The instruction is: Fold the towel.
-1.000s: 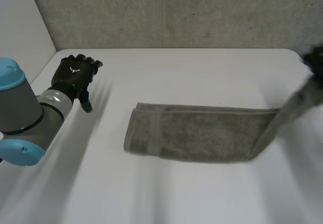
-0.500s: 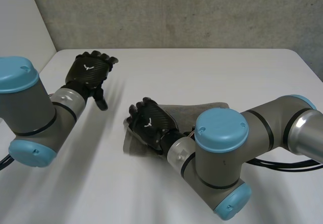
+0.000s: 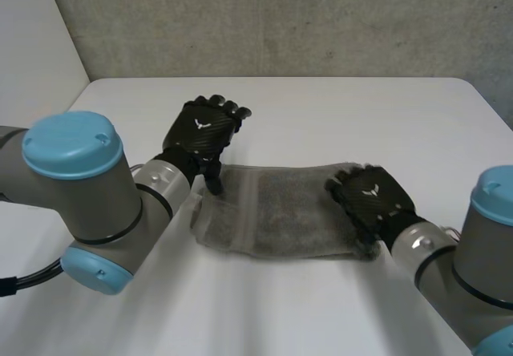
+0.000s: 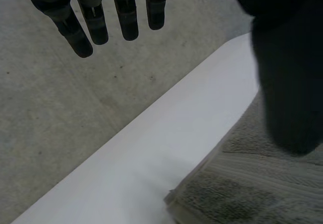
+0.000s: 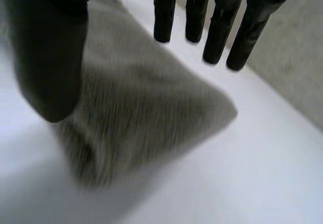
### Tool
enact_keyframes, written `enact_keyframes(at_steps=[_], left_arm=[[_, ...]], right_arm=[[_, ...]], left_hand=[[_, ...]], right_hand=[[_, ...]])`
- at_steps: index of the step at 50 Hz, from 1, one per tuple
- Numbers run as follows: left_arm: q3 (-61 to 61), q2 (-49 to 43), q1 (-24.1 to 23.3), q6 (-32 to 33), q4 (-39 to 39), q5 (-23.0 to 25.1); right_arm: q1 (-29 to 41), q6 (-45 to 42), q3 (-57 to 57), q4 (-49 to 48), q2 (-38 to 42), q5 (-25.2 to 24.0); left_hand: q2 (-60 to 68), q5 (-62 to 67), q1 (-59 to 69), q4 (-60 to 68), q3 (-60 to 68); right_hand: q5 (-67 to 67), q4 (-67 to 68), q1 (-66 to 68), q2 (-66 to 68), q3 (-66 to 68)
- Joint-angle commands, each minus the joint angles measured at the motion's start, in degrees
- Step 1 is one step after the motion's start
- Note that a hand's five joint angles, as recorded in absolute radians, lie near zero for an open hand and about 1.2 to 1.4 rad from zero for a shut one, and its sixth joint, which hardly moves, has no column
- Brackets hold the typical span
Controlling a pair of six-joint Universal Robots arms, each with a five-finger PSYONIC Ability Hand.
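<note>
Both fingers-straight: left robot hand [image 3: 200,131], right robot hand [image 3: 373,200], over grey terry towel [image 3: 280,212] ends.

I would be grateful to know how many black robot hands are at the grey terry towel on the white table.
2. The left hand is at the left end of the grey terry towel, with its thumb over the cloth. The right hand lies over the towel's right end.
</note>
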Motion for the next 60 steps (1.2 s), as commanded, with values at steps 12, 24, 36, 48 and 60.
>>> enact_keyframes(at_steps=[12,24,36,48,60], left_arm=[[0.0,-0.1,0.0,0.0,-0.1,-0.3],[-1.4,5.3,6.0,-2.2,0.0,-1.7],[-3.6,7.0,14.6,-4.7,0.0,-1.6],[-2.6,6.7,14.0,-6.2,0.1,-1.2],[-0.8,4.5,7.9,-12.4,1.2,-1.1]], right_arm=[[-2.3,-5.7,-3.7,-0.8,4.7,3.0],[18.7,-16.4,-20.8,-0.4,9.6,2.5],[27.7,-24.8,-32.4,-0.1,25.3,-0.7],[27.0,-8.5,-29.8,-0.3,17.4,-0.4],[18.2,5.9,-20.3,4.2,4.8,4.3]], left_hand=[[-3.6,-11.9,-4.0,-4.3,-2.9],[-4.3,-12.5,-4.7,-4.9,-3.5],[-4.3,-12.5,-4.7,-4.9,-3.5],[-4.3,-12.5,-4.7,-4.9,-3.5],[-4.3,-12.5,-4.7,-4.9,-3.5]], right_hand=[[57.1,58.3,57.9,58.3,58.3],[57.1,58.3,57.9,58.3,58.3],[57.1,58.3,57.9,58.3,58.3],[-12.9,-11.7,-12.1,-11.7,-11.7],[-12.9,-11.7,-12.1,-11.7,-11.7]])
